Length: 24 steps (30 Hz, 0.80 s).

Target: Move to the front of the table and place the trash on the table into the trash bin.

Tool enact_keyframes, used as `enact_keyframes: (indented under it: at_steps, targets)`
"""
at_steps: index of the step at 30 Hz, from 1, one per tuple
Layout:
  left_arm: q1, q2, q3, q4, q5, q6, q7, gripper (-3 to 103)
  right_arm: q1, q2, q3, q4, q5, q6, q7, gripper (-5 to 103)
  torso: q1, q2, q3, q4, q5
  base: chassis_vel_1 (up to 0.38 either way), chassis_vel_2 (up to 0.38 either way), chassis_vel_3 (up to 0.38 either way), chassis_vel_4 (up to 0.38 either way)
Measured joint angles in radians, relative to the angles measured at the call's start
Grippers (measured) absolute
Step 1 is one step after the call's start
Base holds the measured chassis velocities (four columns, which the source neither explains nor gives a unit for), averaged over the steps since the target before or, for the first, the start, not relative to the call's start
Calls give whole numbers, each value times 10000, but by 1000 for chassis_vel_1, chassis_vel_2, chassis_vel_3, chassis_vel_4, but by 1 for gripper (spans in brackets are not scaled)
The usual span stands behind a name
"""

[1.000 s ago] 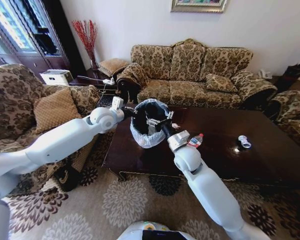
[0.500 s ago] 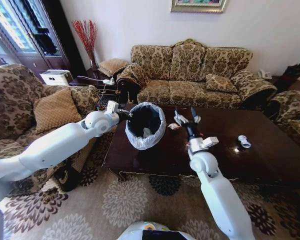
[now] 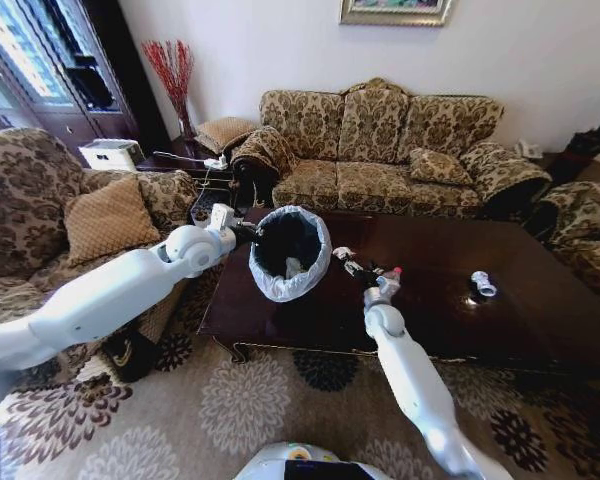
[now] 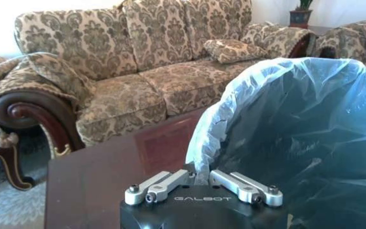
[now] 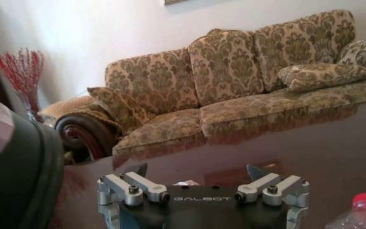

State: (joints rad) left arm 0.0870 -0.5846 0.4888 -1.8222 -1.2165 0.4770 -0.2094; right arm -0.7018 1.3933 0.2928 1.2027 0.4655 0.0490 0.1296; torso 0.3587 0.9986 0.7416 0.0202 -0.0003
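Trash bin [image 3: 291, 252], round, black, lined with whitish plastic bag, was held tilted above the glossy dark wood table [image 3: 450, 320], left gripper [image 4: 202, 177] pinching its rim, while the right gripper [image 3: 358, 266], spread, hovered by white crumpled paper [image 3: 342, 253], probably next to grasp.

Left gripper [image 4: 201, 183] housing: "GALBOT" — pale capital letters on the black body just behind the two silver finger links, which are drawn together on the bag-lined rim of the trash bin [image 4: 285, 119].
Right gripper [image 5: 202, 179] housing: "GALBOT" — the same pale lettering on the black body, centred behind the fingers, which stand spread apart above the table [image 5: 335, 138].
Bottle [image 5: 360, 213]: red cap beside the right gripper's finger mount; no print on it can be read.
Elsewhere: no other legible text, number or sign.
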Motion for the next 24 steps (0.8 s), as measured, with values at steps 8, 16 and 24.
enact_keyframes:
  at_steps: [8, 16, 24]
  targets:
    - [272, 174, -298, -76, 15, -14, 9, 0, -51, 282, 51, -13, -270, -160, -1, 100, -3, 1, -1, 11, 2, -8, -3, 2, -1]
    - [511, 168, -459, -120, 67, -25, 22, 0, 35, 289, 10, -385, -429, -388, -1, 100, -3, 1, -1, 2, 4, -9, 2, 2, -6]
    - [672, 308, -600, -233, 84, -34, 50, 0, 343, 406, -84, -754, -213, -564, -1, 100, -4, 3, -2, 8, 3, -106, 100, 116, -89]
